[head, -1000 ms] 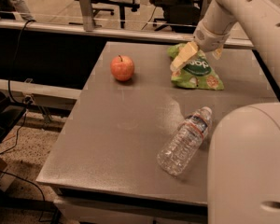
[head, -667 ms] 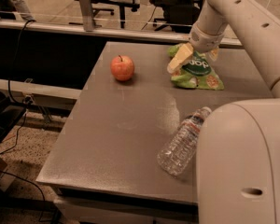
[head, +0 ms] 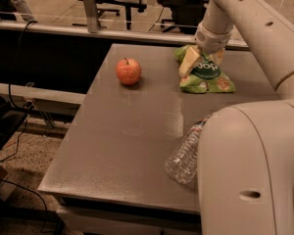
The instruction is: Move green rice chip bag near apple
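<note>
Your claw [head: 202, 60] is over the green rice chip bag [head: 207, 75], upper right; I can't tell its grip. Bare surface [head: 127, 131] separates the bag from the apple [head: 128, 71].

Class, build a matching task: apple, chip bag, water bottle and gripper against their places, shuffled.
1 apple
2 green rice chip bag
3 water bottle
4 gripper

a lying by the front edge of the table
b at the bag's top
c left of the bag
d far right of the table

Pairs: 1-c, 2-d, 3-a, 4-b
</note>
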